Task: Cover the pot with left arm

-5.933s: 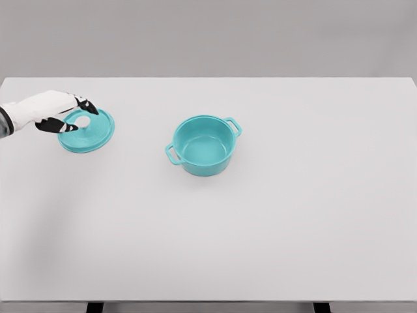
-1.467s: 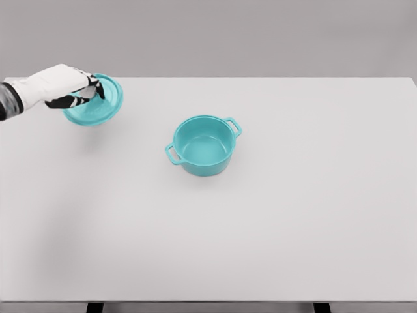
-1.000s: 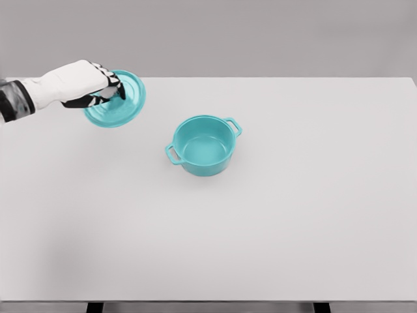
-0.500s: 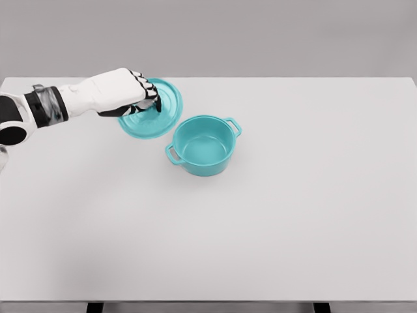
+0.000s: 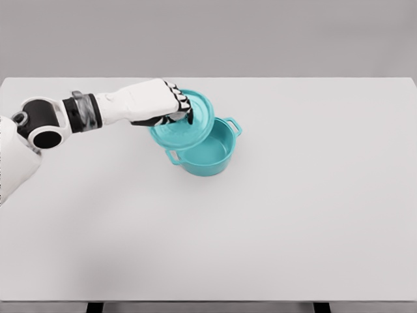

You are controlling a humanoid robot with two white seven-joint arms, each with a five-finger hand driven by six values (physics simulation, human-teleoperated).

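A teal pot (image 5: 208, 155) with two side handles stands open on the white table (image 5: 293, 195), a little left of the middle. My left hand (image 5: 174, 111) is shut on the knob of the matching teal lid (image 5: 189, 125). The lid hangs tilted in the air over the pot's upper left rim and hides that part of the pot. My left arm reaches in from the left edge. The right arm is out of view.
My left hand lifted the lid off the table at the far left and carried it rightward. It now overlaps the pot's left rim. The pot has not moved.
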